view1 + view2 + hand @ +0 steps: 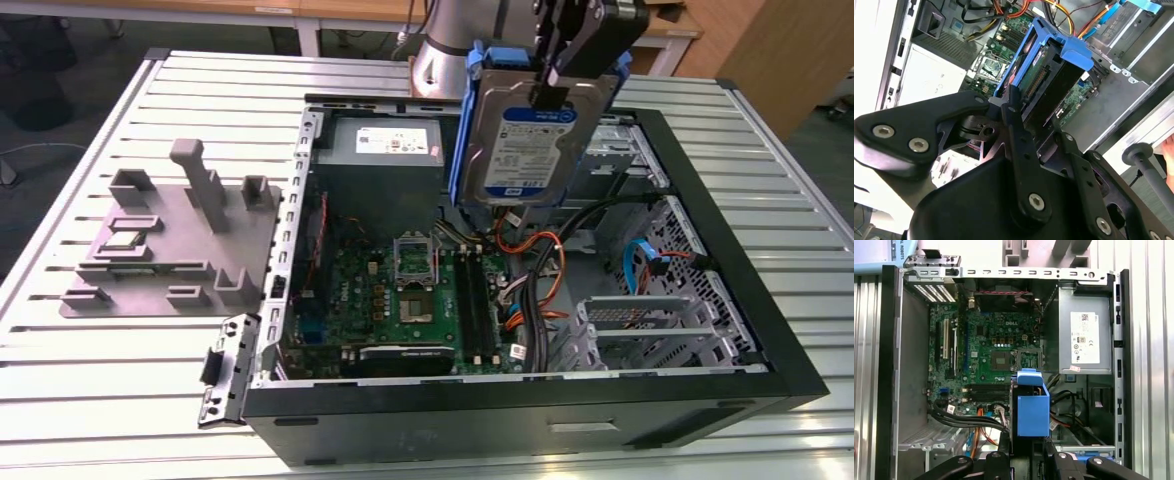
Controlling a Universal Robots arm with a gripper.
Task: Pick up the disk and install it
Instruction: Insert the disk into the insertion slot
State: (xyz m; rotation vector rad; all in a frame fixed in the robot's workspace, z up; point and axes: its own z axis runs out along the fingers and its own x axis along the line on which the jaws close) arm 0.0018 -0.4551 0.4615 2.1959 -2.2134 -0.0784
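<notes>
The disk (537, 135), a silver-grey drive with a white-and-blue label and a blue bracket along its edges, hangs upright in the air over the open computer case (787, 340). My gripper (558, 92) is shut on its upper edge. In the exterior view it hovers above the motherboard (407, 290), just to the right of the power supply (384, 145). The second wrist view looks along the disk (1046, 75) from behind the fingers (1015, 107). In the first wrist view the blue bracket (1032, 410) shows end-on above the case floor.
Orange and black cables (541, 270) lie beneath the disk. Metal drive bays (654, 325) stand on the exterior view's right inside the case. A grey moulded fixture (174, 240) sits on the slatted table (107, 400) to the left of the case.
</notes>
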